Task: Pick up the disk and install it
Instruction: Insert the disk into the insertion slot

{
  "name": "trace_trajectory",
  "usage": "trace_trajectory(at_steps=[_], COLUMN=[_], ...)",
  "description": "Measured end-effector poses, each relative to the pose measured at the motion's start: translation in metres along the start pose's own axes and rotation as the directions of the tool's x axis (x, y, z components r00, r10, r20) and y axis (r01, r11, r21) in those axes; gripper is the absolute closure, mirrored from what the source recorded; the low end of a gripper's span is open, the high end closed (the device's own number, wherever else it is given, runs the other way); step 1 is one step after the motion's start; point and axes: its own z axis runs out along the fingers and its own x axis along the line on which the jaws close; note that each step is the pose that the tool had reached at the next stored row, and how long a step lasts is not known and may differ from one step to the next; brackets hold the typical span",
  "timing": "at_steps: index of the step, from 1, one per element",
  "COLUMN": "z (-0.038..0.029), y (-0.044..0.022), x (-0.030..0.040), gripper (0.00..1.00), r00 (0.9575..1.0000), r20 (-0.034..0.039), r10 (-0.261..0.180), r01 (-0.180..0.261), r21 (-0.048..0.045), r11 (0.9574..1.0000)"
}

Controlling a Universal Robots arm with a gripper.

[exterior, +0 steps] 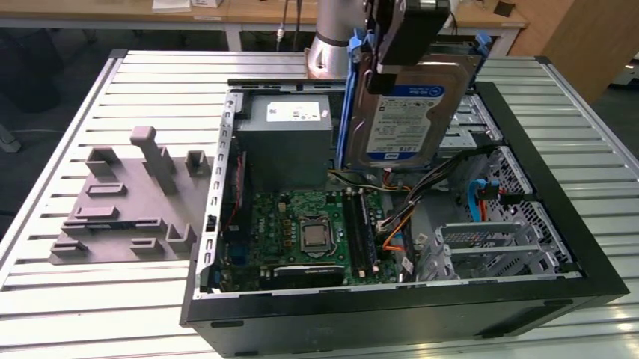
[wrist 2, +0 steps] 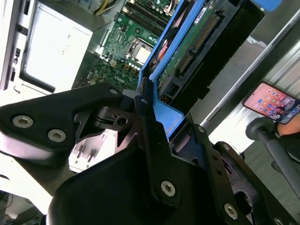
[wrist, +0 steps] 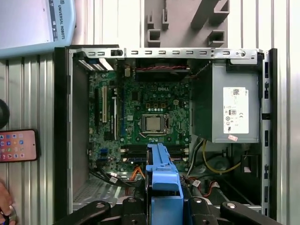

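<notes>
Slatted table (exterior: pixel 80 314): fingers (exterior: pixel 399 45) clamp the disk (exterior: pixel 409 120); first wrist view adds a phone (wrist: pixel 18 146).

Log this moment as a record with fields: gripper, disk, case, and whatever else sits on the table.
gripper: shut on the top edge of the disk
disk: held on edge over the open case, label towards the exterior view, blue rail round its edges, not yet installed
computer case: lying on its side, side panel off
inside case: motherboard, grey power supply
table: slatted metal
fixture: grey, on the table at the exterior view's left of the case
phone: on the table beside the case, screen lit
</notes>
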Motion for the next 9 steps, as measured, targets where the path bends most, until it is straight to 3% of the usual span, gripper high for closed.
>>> trace_trajectory(at_steps=[5,9], z=[0.0022,0.0041], y=[-0.0004,-0.0043], x=[0.0145,0.0187], gripper=[0.64,0.64], r00=[1.0000,1.0000], r20=[0.0001,0.0000], r10=[0.000,0.000], r01=[0.000,0.000], r21=[0.0002,0.0002], r11=[1.0000,1.0000])
